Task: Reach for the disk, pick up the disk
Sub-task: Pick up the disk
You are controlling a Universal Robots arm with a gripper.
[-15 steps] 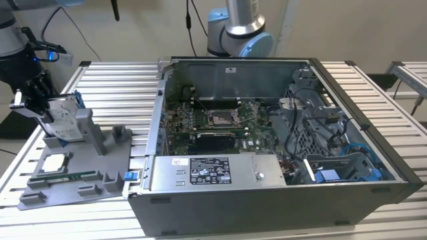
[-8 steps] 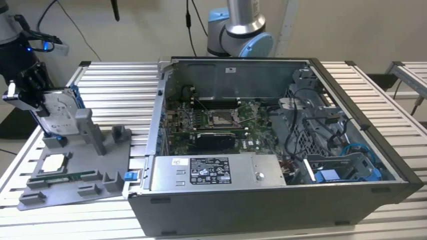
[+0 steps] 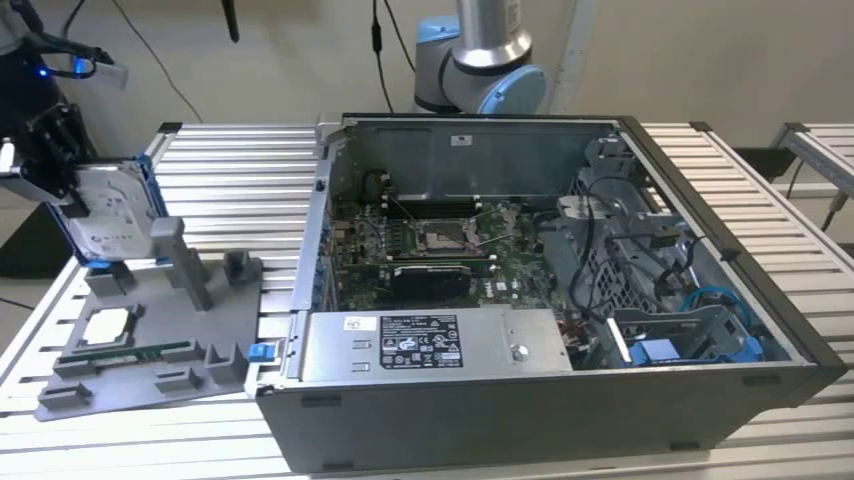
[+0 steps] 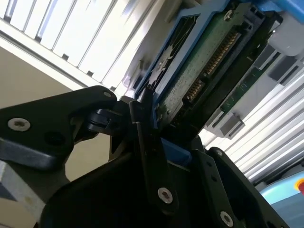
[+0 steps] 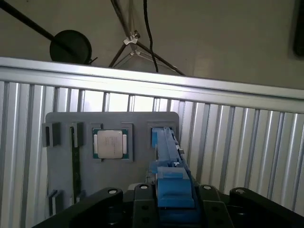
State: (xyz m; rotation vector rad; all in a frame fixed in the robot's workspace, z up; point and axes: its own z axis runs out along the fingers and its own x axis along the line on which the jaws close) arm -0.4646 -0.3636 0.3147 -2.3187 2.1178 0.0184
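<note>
gripper [image 5: 173, 192] tight around upright disk [image 3: 107, 216]

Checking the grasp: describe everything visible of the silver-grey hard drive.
The silver-grey hard drive stands on edge at the exterior view's left, white label outward, blue plastic frame round its edges. Its green circuit board and connector show in the second wrist view. The black gripper clamps the frame, over the grey holder.

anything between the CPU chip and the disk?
Nothing loose. In the first wrist view only a bare strip of the grey holder separates the CPU chip from the disk.
</note>
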